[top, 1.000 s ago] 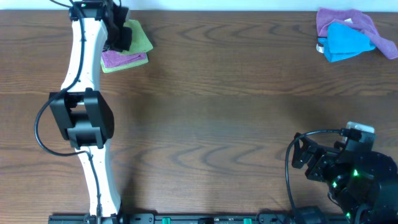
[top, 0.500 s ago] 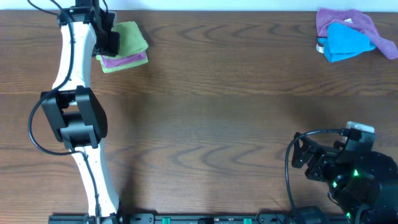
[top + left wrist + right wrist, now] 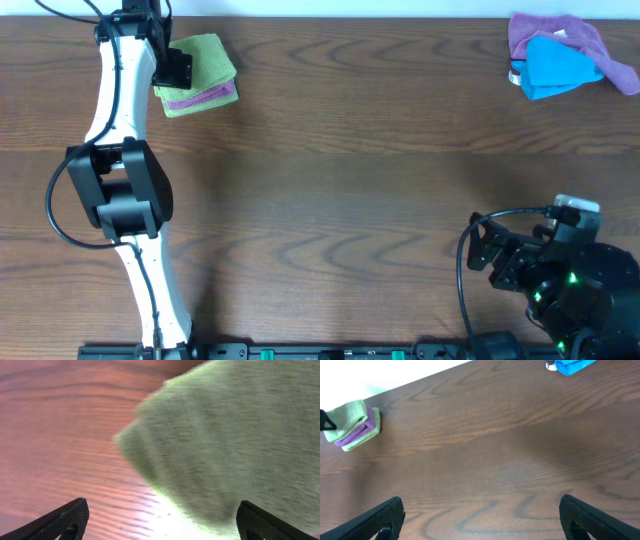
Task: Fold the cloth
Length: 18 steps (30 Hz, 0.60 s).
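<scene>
Sliding left a bit, the left claw (image 3: 172, 66) has let go, fingers spread wide at the folded cloth's (image 3: 205, 58) edge. The right claw (image 3: 482, 517) is spread wide too, holding nothing.

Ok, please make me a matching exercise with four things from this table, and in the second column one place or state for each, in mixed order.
Column one:
1. folded green cloth
2. blue cloth
3. left gripper
4. right gripper

Column two:
A. open, over bare tabletop, far from every cloth
B. far right, against a crumpled purple cloth
C. top of the stack, far left
D. open, at the edge of the stack

Pairs: 1-C, 2-B, 3-D, 4-A.
</scene>
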Each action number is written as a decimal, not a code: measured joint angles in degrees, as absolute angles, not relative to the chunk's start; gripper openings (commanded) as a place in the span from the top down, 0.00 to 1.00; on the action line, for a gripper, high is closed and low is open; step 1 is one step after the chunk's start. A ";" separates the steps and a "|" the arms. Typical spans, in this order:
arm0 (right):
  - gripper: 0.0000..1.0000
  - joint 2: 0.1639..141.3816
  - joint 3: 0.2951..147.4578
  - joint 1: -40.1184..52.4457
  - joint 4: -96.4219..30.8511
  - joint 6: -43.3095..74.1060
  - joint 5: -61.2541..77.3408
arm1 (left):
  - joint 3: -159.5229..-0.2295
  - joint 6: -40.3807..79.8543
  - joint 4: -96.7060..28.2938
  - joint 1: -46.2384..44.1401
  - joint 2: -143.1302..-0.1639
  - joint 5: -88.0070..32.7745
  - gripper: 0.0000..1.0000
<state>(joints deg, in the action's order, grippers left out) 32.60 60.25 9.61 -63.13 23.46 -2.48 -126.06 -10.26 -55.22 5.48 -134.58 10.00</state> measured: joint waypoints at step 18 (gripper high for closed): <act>0.01 32.62 62.28 9.61 -64.62 23.44 -10.92 | -136.27 4.93 -76.99 3.53 -104.71 4.43 0.05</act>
